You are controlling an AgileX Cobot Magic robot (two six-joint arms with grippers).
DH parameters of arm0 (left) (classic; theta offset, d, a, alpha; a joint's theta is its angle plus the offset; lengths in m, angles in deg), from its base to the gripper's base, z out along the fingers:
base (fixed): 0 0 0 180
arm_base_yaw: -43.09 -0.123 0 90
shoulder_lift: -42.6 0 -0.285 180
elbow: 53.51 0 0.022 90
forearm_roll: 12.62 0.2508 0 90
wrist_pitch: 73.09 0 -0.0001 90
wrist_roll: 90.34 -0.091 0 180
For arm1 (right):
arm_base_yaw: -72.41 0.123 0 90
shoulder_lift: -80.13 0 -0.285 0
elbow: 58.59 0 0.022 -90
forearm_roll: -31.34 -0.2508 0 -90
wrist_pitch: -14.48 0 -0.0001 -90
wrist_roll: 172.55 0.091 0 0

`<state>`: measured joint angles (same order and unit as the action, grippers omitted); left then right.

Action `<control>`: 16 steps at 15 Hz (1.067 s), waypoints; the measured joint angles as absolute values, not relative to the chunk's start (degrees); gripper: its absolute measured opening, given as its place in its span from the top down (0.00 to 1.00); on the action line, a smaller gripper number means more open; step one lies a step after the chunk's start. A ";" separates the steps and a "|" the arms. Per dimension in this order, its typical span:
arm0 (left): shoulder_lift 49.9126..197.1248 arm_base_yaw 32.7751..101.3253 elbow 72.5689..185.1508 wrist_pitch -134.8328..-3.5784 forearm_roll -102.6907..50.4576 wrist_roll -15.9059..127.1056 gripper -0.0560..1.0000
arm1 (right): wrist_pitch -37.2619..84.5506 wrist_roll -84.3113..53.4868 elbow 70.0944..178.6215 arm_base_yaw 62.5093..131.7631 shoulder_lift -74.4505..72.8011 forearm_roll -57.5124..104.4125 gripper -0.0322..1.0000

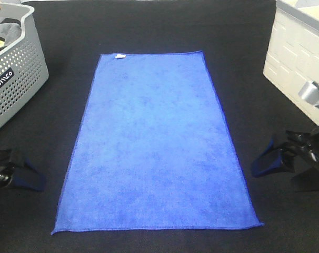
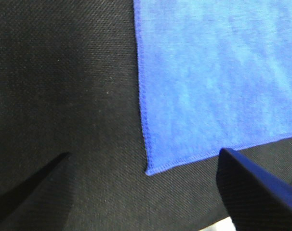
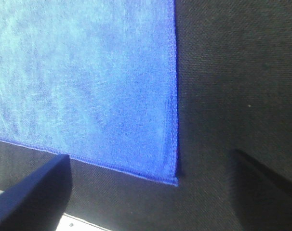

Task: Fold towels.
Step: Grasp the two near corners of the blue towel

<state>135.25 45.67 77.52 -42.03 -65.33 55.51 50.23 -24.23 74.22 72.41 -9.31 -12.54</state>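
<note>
Towel (image 1: 157, 142), blue, lies spread flat mid-bench (image 1: 149, 26), its long axis running 12 to 6 o'clock in the high view. Its near left corner (image 1: 53, 232) sits at about 5 o'clock from the left claw (image 1: 15, 171), and its near right corner (image 1: 262, 224) at about 7 o'clock from the right claw (image 1: 279, 174). Both claws are spread wide and hold nothing. Each wrist view frames its corner between the fingers. Each arm looks equally near its own corner, so a paired descent seems the next move.
</note>
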 joint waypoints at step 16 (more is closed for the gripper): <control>155.70 51.97 79.01 -41.06 -104.52 15.35 0.26 | 49.89 -55.52 75.19 76.99 -33.66 -43.20 0.31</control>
<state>155.70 51.97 79.01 -41.06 -104.52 15.35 49.89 -55.52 75.19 76.99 -33.66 -43.20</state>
